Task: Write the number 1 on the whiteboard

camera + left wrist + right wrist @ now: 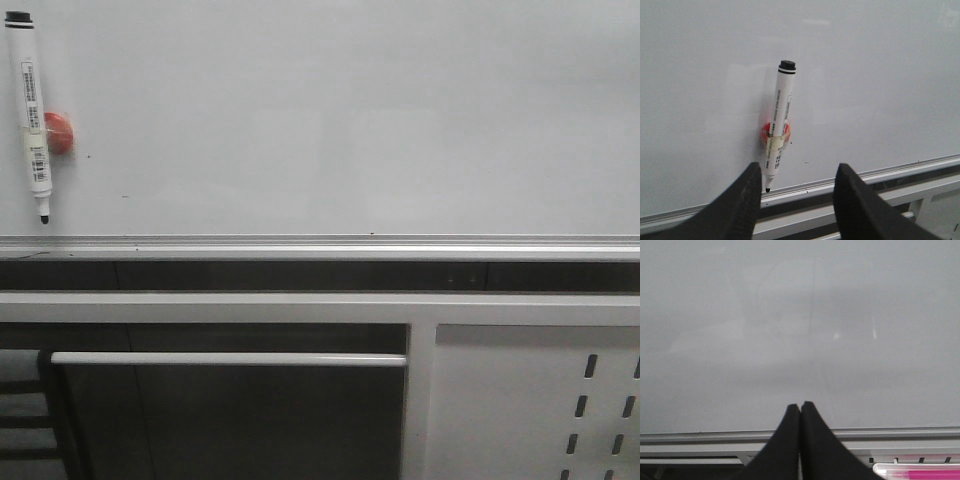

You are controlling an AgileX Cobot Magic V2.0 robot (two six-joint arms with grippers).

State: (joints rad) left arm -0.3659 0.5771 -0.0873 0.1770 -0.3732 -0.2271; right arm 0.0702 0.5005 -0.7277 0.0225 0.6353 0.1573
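Observation:
The whiteboard (350, 120) fills the upper front view, plain white with a silver edge strip (320, 245). No number 1 shows on it. A white marker (30, 110) with a black tip pointing down hangs at the board's far left, taped to a red-orange magnet (58, 133). In the left wrist view the marker (779, 125) stands just beyond my left gripper (799, 175), which is open and empty; the marker tip lies close to the left finger (747, 195). My right gripper (800, 407) is shut with nothing in it, facing the bare board (800, 330). Neither gripper shows in the front view.
Below the board runs a grey metal frame (320, 305) with a white bar (228, 358) and a white perforated panel (540, 400) at lower right. A pink item in a clear box (920, 473) shows in the right wrist view. Tiny dark specks (125, 196) dot the board.

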